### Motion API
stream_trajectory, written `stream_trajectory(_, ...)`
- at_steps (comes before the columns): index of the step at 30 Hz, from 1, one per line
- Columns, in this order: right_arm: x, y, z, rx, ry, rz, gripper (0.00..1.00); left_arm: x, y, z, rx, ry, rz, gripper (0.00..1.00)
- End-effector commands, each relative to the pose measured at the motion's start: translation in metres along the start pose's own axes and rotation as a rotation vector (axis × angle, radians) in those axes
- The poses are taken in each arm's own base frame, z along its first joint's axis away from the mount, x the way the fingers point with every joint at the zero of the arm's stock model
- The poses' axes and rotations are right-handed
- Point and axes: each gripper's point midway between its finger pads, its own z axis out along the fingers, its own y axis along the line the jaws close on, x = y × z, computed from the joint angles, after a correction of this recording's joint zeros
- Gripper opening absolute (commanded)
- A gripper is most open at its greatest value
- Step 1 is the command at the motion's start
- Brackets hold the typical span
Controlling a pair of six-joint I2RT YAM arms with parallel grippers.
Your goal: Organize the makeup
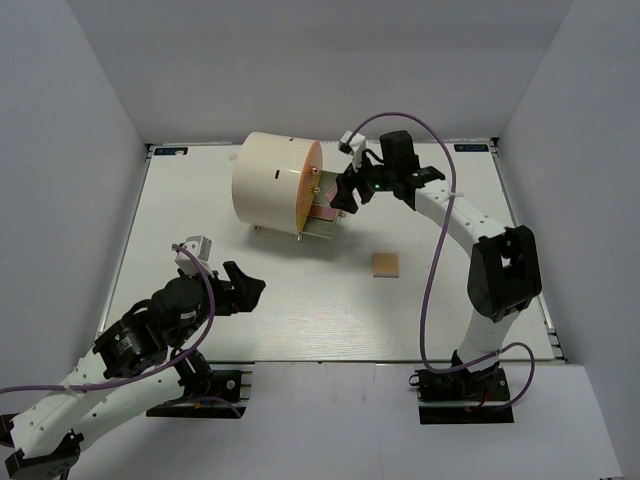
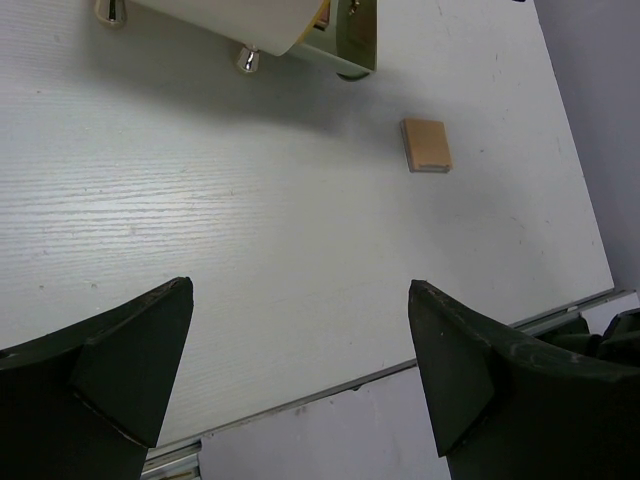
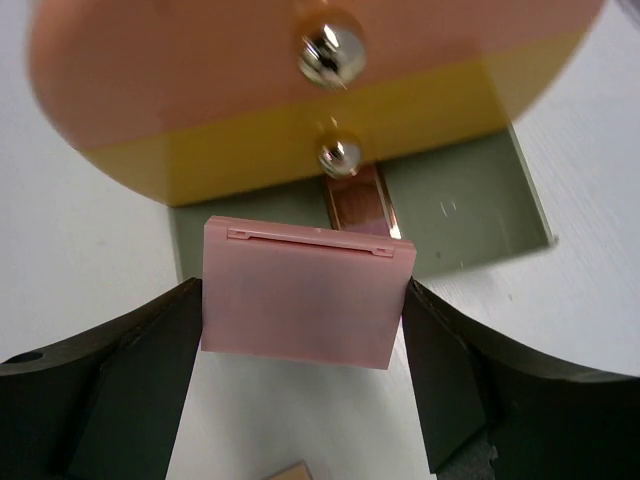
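Observation:
A pink square compact (image 3: 305,300) sits between the fingers of my right gripper (image 3: 302,286), both touching its sides, so the gripper is shut on it. It hangs over the near end of the green drawer (image 3: 470,210), which is pulled out of the cream cylinder (image 1: 272,182). A brown makeup piece (image 3: 360,205) lies in the drawer. From above, the pink square (image 1: 322,213) shows at the drawer, with the right gripper (image 1: 345,196) beside it. A beige rectangular piece (image 1: 386,264) (image 2: 426,145) lies alone on the table. My left gripper (image 2: 300,290) (image 1: 250,288) stands open and empty, near the front edge.
The cylinder's orange front (image 3: 200,70) carries two gold knobs (image 3: 330,45), close above the pink square. Its silver feet (image 2: 247,60) rest on the white table (image 1: 200,220). Grey walls enclose the table on three sides.

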Motion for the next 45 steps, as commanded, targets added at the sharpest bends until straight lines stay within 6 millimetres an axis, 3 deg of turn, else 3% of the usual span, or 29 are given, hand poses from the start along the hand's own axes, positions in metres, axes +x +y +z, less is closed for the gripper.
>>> stream_trajectory(1,-0.039,0.011,0.011,-0.080,-0.146,-0.133,0.43,0.003,0.007,0.003,-0.033,0.003,0.004,0.98)
stream_trajectory(6,-0.044,0.017,0.027,-0.099,-0.174,-0.156,0.48,0.004,0.008,0.003,-0.039,0.003,0.001,0.98)
stream_trajectory(12,-0.028,0.013,0.048,-0.100,-0.133,-0.136,0.62,0.005,0.009,0.003,-0.046,0.006,0.001,0.98)
stream_trajectory(14,-0.023,0.012,0.055,-0.090,-0.120,-0.139,0.70,0.003,0.008,0.003,-0.045,0.003,-0.003,0.98)
stream_trajectory(16,-0.021,0.012,0.057,-0.087,-0.117,-0.140,0.85,0.004,0.009,0.003,-0.047,0.005,-0.003,0.98)
stream_trajectory(19,-0.020,0.016,0.054,-0.090,-0.118,-0.139,0.89,0.003,0.009,0.002,-0.045,-0.002,-0.007,0.98)
stream_trajectory(21,-0.031,0.016,0.046,-0.075,-0.155,-0.163,0.89,0.003,0.009,0.001,-0.042,-0.003,-0.007,0.98)
stream_trajectory(26,-0.039,0.022,0.027,-0.041,-0.190,-0.184,0.89,0.003,0.009,0.001,-0.040,-0.003,-0.006,0.98)
stream_trajectory(30,-0.037,0.005,0.010,0.073,-0.169,-0.148,0.89,0.001,0.008,0.000,-0.032,-0.012,-0.012,0.98)
stream_trajectory(31,-0.019,0.005,0.006,0.055,-0.099,-0.115,0.89,0.001,0.008,-0.001,-0.028,-0.014,-0.014,0.98)
stream_trajectory(33,-0.011,0.008,0.001,0.011,-0.045,-0.126,0.83,0.000,0.008,-0.002,-0.020,-0.020,-0.017,0.98)
stream_trajectory(34,0.012,0.013,-0.003,-0.027,0.040,-0.083,0.78,-0.001,0.007,-0.003,-0.017,-0.024,-0.020,0.98)
stream_trajectory(35,0.018,0.015,-0.007,-0.047,0.066,-0.084,0.67,-0.001,0.007,-0.003,-0.014,-0.027,-0.020,0.98)
stream_trajectory(36,0.026,0.014,-0.011,-0.048,0.091,-0.093,0.62,-0.002,0.007,-0.004,-0.011,-0.028,-0.021,0.98)
stream_trajectory(37,0.045,0.020,-0.018,-0.067,0.167,-0.053,0.56,-0.002,0.006,-0.004,-0.007,-0.028,-0.018,0.98)
stream_trajectory(38,0.053,0.014,-0.022,-0.025,0.215,-0.039,0.46,-0.002,0.006,-0.004,-0.006,-0.029,-0.017,0.98)
stream_trajectory(40,0.081,0.010,-0.033,0.025,0.354,0.039,0.37,-0.002,0.005,-0.003,-0.002,-0.029,-0.015,0.98)
stream_trajectory(43,0.104,0.004,-0.047,0.116,0.440,0.081,0.47,-0.002,0.004,-0.003,0.001,-0.029,-0.011,0.98)
stream_trajectory(44,0.107,0.004,-0.049,0.133,0.447,0.087,0.60,-0.003,0.004,-0.004,0.004,-0.032,-0.012,0.98)
stream_trajectory(45,0.117,0.008,-0.055,0.146,0.464,0.099,0.65,-0.003,0.004,-0.004,0.006,-0.032,-0.012,0.98)
